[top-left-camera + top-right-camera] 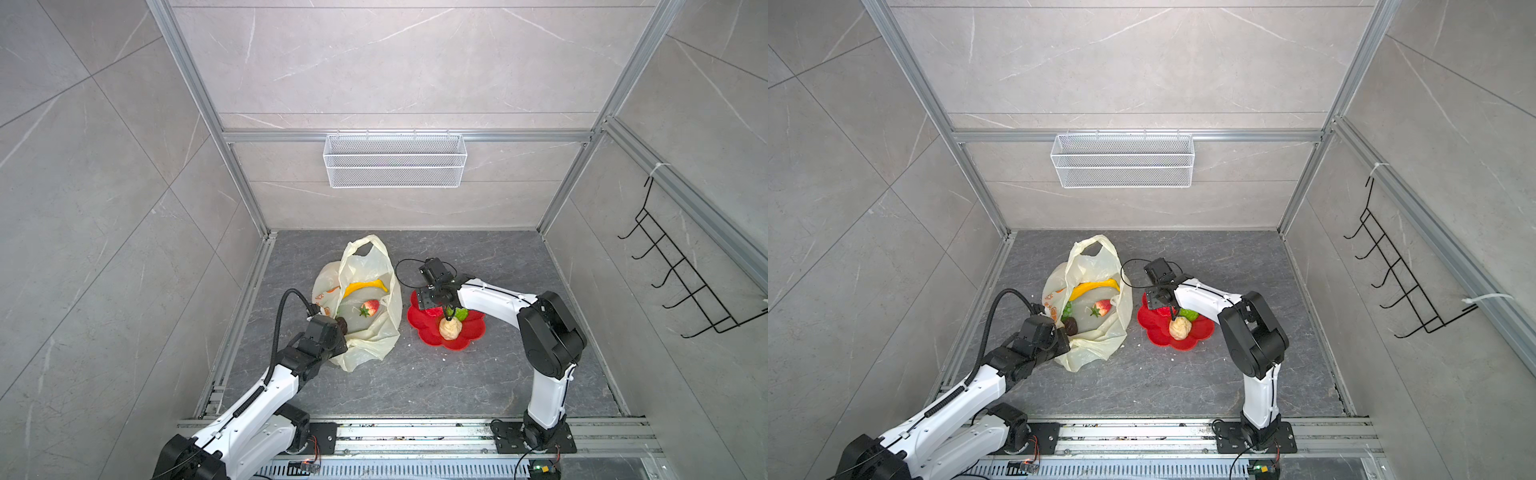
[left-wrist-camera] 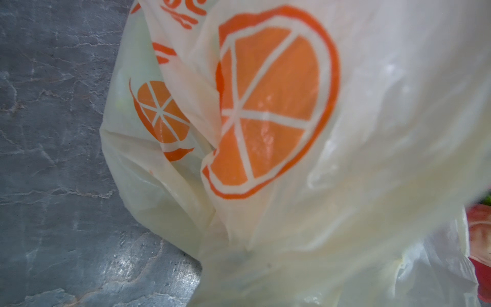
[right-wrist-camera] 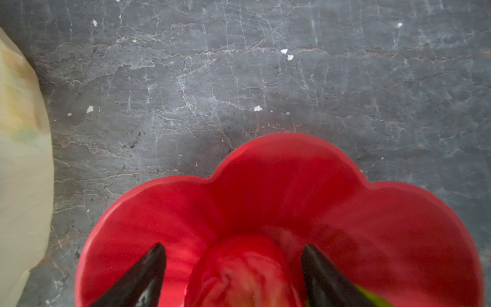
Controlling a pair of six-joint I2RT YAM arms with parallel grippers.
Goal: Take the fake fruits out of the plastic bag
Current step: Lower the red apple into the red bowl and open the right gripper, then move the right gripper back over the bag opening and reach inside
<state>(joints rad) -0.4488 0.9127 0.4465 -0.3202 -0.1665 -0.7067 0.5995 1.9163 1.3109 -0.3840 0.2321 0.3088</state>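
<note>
The plastic bag [image 1: 374, 266], cream and crinkled, lies open against the left gripper [image 1: 338, 328]. Fake fruits inside it: banana [image 1: 365, 287], strawberry [image 1: 370, 308], grapes [image 1: 1067, 308], dark fruit [image 1: 1070, 326]. Under the right gripper [image 3: 233, 247] lie a beige fruit [image 1: 450, 328], a green bumpy fruit [image 1: 462, 313] and a blurred red fruit [image 3: 239, 273].

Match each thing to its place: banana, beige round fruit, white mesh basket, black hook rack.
Things
1. banana
2. beige round fruit
3. white mesh basket
4. black hook rack

Places
A. on the red flower-shaped plate
B. hanging on the side wall
C. inside the plastic bag
D. hanging on the back wall

Pairs: 1-C, 2-A, 3-D, 4-B
</note>
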